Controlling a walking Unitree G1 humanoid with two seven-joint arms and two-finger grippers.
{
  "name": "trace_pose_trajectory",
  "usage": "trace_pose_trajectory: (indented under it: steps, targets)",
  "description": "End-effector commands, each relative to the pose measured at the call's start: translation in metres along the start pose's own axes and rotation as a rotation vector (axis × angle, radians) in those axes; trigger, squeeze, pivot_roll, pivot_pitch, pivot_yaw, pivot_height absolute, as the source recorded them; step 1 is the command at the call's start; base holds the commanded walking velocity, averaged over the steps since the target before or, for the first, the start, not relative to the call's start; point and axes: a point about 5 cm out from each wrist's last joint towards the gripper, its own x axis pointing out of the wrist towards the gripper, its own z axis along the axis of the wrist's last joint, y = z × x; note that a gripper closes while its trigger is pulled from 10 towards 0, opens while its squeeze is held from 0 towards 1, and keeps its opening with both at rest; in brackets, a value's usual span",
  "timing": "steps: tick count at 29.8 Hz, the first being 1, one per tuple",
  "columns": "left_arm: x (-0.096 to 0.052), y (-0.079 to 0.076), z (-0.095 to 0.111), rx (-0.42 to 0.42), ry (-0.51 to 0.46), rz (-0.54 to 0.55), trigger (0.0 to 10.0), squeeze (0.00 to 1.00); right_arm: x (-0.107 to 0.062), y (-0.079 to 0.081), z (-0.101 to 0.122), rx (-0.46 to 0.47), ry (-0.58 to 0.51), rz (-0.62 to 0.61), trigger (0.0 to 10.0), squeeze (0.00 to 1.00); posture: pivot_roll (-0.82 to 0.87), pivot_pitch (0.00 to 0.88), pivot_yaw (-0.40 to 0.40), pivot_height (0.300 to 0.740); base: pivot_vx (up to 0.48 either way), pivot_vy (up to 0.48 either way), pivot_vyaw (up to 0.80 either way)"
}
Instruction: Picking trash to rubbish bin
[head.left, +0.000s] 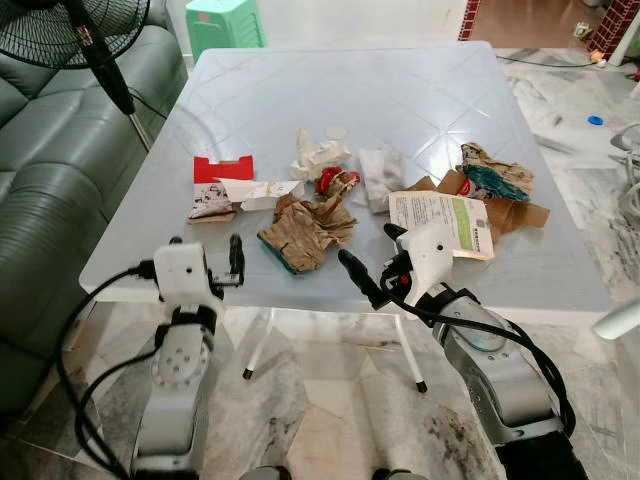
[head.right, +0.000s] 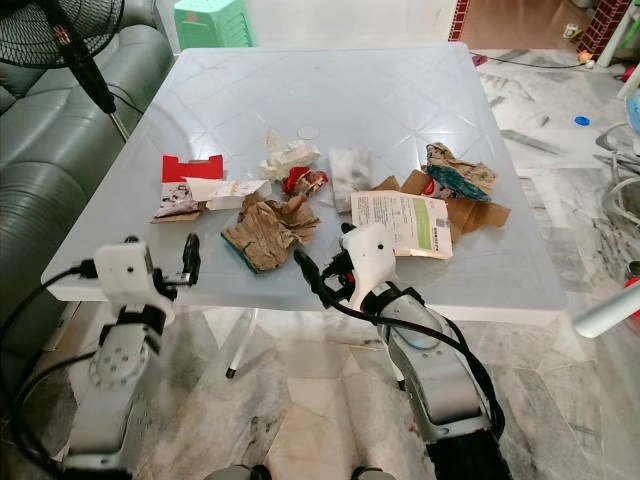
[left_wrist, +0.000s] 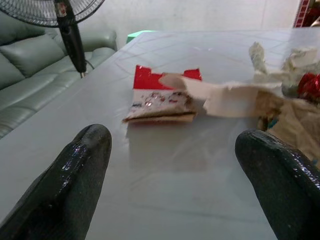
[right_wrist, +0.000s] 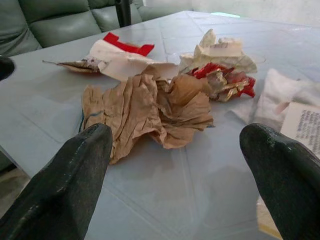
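Trash lies across the middle of a white table (head.left: 390, 90): a crumpled brown paper (head.left: 305, 232), a red and white packet (head.left: 218, 186), a white tissue (head.left: 320, 156), a red wrapper (head.left: 334, 182), a printed leaflet (head.left: 442, 222), and torn cardboard with a teal wrapper (head.left: 495, 182). My left gripper (head.left: 207, 253) hovers open at the table's near edge, facing the red and white packet (left_wrist: 160, 97). Also open, my right gripper (head.left: 375, 252) is at the near edge, just short of the brown paper (right_wrist: 150, 107). Nothing is between either pair of fingers.
A grey sofa (head.left: 50, 180) and a standing fan (head.left: 95, 40) flank the table on the left. A green stool (head.left: 225, 22) stands behind the table's far edge. Marble floor (head.left: 590, 200) with cables and small items lies to the right.
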Motion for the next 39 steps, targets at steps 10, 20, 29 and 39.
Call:
trace_pose_trajectory:
  steps: [10, 20, 29, 39]
  targets:
    - [-0.031, 0.01, 0.006, 0.071, 0.008, -0.006, 10.0, 0.0, 0.032, 0.007, -0.007, 0.002, -0.024, 0.053, 10.0, 0.0, 0.08, 0.153, 0.022, 0.74, 0.0, 0.0, 0.0]
    - [-0.043, 0.008, 0.011, 0.072, 0.026, 0.002, 10.0, 0.0, 0.057, 0.016, 0.001, -0.076, -0.072, 0.076, 10.0, 0.0, 0.11, 0.184, -0.001, 0.74, 0.0, 0.0, 0.0]
    - [-0.036, 0.006, 0.014, 0.069, 0.028, -0.005, 10.0, 0.0, 0.074, 0.019, -0.013, -0.17, 0.019, 0.015, 10.0, 0.0, 0.12, 0.179, 0.004, 0.74, 0.0, 0.0, 0.0]
    - [-0.024, 0.015, 0.02, 0.096, 0.008, -0.003, 10.0, 0.0, 0.073, 0.01, -0.042, -0.2, 0.201, -0.072, 9.1, 0.0, 0.13, 0.158, 0.021, 0.74, 0.0, 0.0, 0.0]
